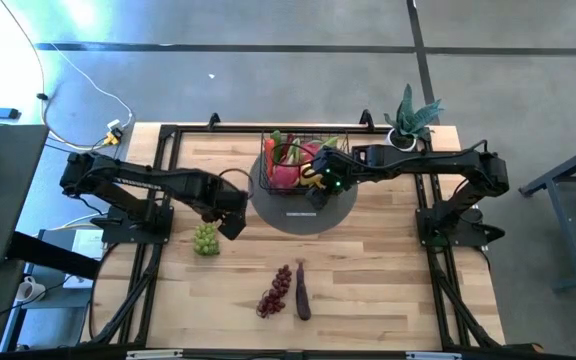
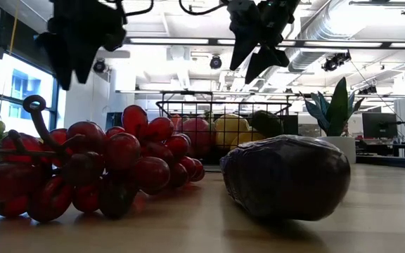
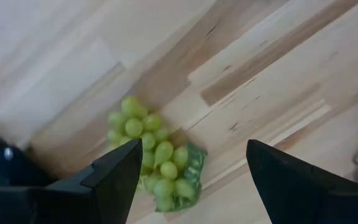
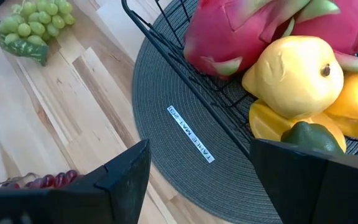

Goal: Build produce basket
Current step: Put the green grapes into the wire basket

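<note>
On the pale wooden table (image 1: 368,270), in a bright room with ceiling ducts, a round grey mat (image 1: 303,210) holds the basket (image 1: 300,160), already loaded with dragon fruit (image 4: 229,31) and yellow fruit (image 4: 297,74). The right gripper (image 1: 320,182) hangs open over the basket's front edge (nothing held). The left gripper (image 1: 226,222), open too, hovers just beside the green grapes (image 1: 205,239). Red grapes (image 1: 275,290) and eggplant (image 1: 302,292) lie nearer the front, well apart from both.
</note>
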Controlling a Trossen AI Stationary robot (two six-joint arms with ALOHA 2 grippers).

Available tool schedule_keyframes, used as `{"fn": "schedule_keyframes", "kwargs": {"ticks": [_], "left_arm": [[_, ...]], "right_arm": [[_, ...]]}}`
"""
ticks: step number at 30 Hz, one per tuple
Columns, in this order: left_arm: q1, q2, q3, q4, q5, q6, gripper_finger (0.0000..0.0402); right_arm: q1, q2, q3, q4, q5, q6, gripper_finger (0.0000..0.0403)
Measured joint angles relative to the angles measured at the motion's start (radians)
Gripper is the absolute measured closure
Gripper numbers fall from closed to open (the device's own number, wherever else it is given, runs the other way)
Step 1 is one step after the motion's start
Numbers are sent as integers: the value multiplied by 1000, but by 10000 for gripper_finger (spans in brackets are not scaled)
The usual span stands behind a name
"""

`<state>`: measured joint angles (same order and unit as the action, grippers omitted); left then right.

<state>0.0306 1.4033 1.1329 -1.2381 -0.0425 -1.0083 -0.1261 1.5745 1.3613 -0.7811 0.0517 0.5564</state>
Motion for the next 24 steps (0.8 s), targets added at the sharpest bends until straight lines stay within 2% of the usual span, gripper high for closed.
{"fn": "schedule_keyframes", "kwargs": {"ticks": [11,24], "left_arm": [[-100,0,-133,1,-22,-256,124],[-112,0,-251,35,-44,-394,124]], "right_arm": [[0,0,0,0,0,-8,146],[0,0,0,0,0,-8,147]]}}
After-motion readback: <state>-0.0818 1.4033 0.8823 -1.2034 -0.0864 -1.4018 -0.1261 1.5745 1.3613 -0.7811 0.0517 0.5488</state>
